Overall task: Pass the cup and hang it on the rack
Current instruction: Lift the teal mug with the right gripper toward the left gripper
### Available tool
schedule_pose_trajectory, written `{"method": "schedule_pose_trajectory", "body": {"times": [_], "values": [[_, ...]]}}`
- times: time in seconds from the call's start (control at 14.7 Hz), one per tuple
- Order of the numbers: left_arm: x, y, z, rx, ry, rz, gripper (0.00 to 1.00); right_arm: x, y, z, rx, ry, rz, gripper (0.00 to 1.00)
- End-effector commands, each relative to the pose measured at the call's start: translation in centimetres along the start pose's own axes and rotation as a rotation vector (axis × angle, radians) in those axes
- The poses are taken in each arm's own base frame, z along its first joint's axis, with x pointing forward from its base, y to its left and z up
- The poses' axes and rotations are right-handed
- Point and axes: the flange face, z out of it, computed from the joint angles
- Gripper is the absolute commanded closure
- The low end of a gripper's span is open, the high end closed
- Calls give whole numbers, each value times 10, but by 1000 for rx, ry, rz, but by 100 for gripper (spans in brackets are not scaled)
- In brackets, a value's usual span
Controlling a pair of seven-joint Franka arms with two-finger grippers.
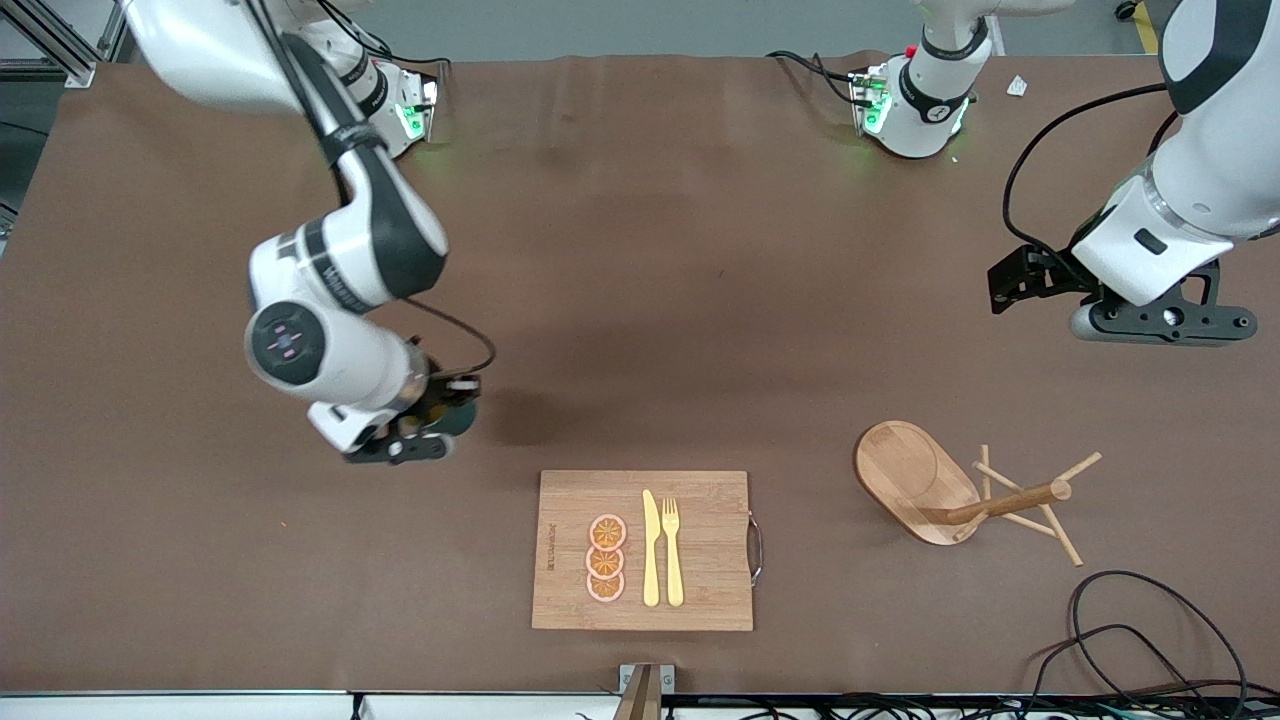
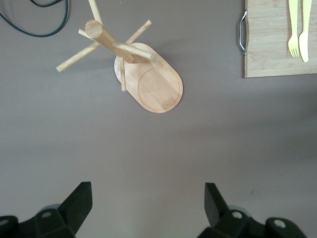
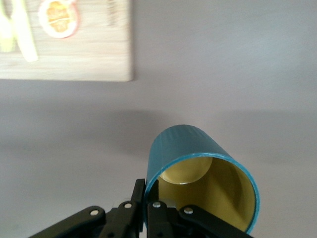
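While the right end effector pinches the cup by its rim, you risk slippage.
Left end effector waits, fingers apart, above the worktop; misaligned handover drops the cup short of the rack.

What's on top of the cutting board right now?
On the cutting board lie three orange slices in a row, with a yellow knife and yellow fork side by side next to them. What lies underneath these is covered.
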Motion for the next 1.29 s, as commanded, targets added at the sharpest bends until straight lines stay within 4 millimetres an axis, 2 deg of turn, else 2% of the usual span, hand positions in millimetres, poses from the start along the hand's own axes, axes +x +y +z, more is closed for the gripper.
{"method": "schedule_pose_trajectory", "body": {"times": [0.0,0.07,0.14,0.41,0.54,0.75,1.02,1.22], "values": [[2,-4,-3,15,8,-13,0,-37,-72,-3,4,4,38,99],[2,-4,-2,15,6,-13,0,-53,-108,-8,22,34,40,99],[2,-3,-2,15,6,-11,0,-65,-142,1,53,72,33,99],[4,0,2,62,5,1,0,-107,-250,74,166,172,19,100],[6,3,5,67,5,8,0,-115,-287,106,192,190,-7,100],[8,13,7,66,15,24,0,-110,-317,137,199,221,-23,100],[10,30,17,68,5,-76,0,-110,-324,167,208,251,-36,99],[13,31,24,67,-5,-102,0,-112,-325,176,200,245,-40,98]]}}
